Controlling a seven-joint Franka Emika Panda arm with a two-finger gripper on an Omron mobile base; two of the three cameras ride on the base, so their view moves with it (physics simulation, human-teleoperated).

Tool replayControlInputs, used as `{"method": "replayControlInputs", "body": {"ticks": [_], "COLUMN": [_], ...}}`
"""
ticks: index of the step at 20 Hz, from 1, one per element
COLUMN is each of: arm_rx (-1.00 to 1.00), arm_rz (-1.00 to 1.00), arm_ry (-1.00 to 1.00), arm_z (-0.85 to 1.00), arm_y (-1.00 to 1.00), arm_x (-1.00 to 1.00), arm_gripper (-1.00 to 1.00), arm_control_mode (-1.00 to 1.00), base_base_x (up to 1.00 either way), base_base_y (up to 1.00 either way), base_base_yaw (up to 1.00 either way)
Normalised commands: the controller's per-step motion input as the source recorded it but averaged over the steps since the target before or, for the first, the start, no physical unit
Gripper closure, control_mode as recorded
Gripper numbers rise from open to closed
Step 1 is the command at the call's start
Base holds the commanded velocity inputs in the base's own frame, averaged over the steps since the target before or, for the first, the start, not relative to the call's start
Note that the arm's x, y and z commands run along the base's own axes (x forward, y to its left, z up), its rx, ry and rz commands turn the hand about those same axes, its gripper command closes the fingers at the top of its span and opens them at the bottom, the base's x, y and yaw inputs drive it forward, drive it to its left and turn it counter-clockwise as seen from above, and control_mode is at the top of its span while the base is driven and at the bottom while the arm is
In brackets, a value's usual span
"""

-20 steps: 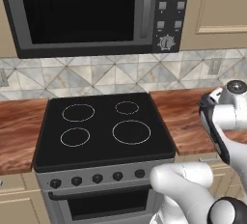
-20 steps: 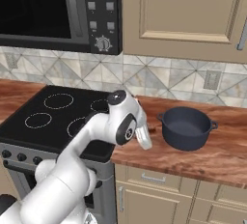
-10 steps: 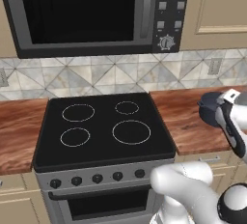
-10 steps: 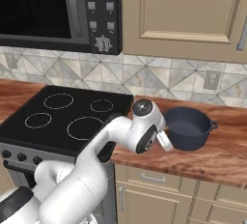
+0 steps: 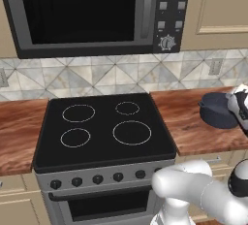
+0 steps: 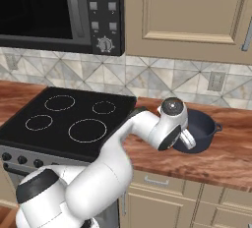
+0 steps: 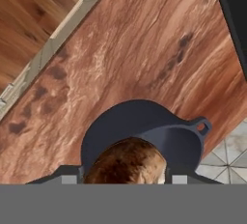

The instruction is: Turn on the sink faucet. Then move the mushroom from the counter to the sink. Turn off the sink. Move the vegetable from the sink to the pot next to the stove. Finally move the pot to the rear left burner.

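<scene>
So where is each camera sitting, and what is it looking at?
Left base view: behind the arm on its left, looking down at the stove; the white arm fills its lower right.
Right base view: behind on the right, showing the arm reaching to the pot.
Hand view: on the hand, looking down at the pot with the brown mushroom in front.
Both base views share the stove, pot and microwave.

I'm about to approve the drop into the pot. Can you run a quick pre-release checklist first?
1. Mushroom gripped in the tool: ok.
2. Mushroom over the pot opening: ok, hand view shows it above the bowl.
3. Pot standing on the counter beside the stove: ok.
4. Pot interior free: cannot tell, partly hidden.
5. Rear left burner bare: ok.
</scene>
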Motion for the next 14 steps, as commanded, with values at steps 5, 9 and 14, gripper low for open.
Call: {"method": "replayControlInputs", "body": {"ticks": [5,9,14], "arm_rx": [0.0,0.01,0.0], "arm_rz": [0.05,0.03,0.0], "arm_ry": [0.0,0.0,0.0], "arm_z": [0.04,0.0,-0.02], "arm_y": [-0.3,-0.18,0.0], "arm_x": [0.01,0.01,0.12], "arm_gripper": [1.0,1.0,1.0], "arm_control_mode": [-1.0,-1.0,-1.0], "base_base_x": [0.0,0.0,0.0], "base_base_y": [0.0,0.0,0.0], "base_base_yaw": [0.0,0.0,0.0]}}
